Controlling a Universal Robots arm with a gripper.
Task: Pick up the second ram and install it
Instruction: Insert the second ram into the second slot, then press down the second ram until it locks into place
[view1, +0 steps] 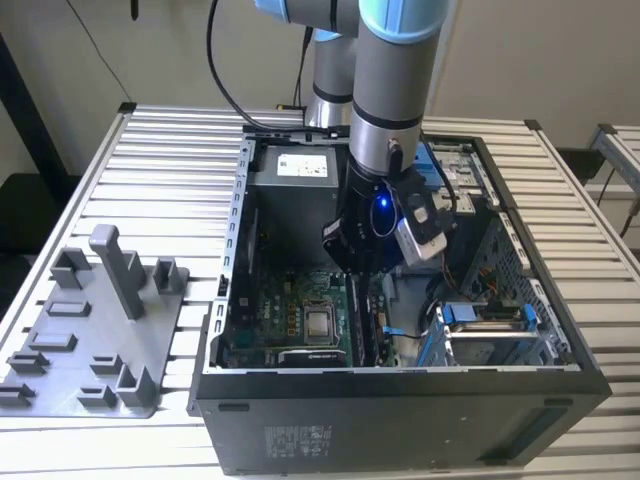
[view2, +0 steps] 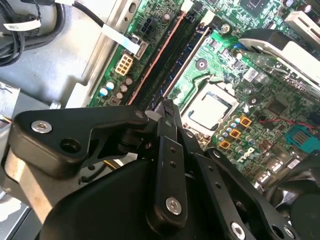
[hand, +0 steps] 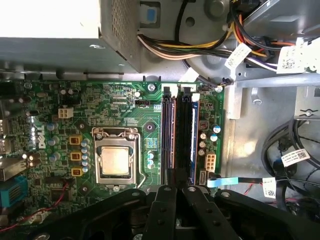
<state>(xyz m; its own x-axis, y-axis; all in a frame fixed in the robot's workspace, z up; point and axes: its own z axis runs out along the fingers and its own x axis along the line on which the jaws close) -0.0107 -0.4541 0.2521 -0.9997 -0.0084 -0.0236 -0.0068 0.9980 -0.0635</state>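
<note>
The second ram (hand: 183, 140) is sitting lengthwise along one of the two long memory slots on the green board (hand: 125, 100), on the side nearer the processor (hand: 115, 161), and in the second wrist view the second ram (view2: 175, 55) is showing as a dark strip running between the slot's pale edges. The gripper (hand: 179, 186) is hanging right over the stick's near end, and its black fingers (view2: 167, 125) are drawn close together, pinching that thin end between them; whether the stick is pushed fully down into the slot is not clear. The neighbouring slot is lying just beside it, on the side away from the processor (view2: 209, 111) with its bright metal lid. In the exterior view the gripper (view1: 358, 268) is reaching down into the open computer case (view1: 400, 400), which is lying on its side with the board facing up, and the arm (view1: 395, 70) is standing almost upright above it with a small blue light glowing near the wrist. The grey power box (view1: 300, 165) is sitting at the far end of the case, and a bundle of coloured cables (hand: 200, 47) is running out of it past the top of the slots. The case is resting on a slatted metal table (view1: 170, 150), and a grey plastic tray (view1: 90, 340) with upright posts is lying well apart from it toward the exterior view's left.
</note>
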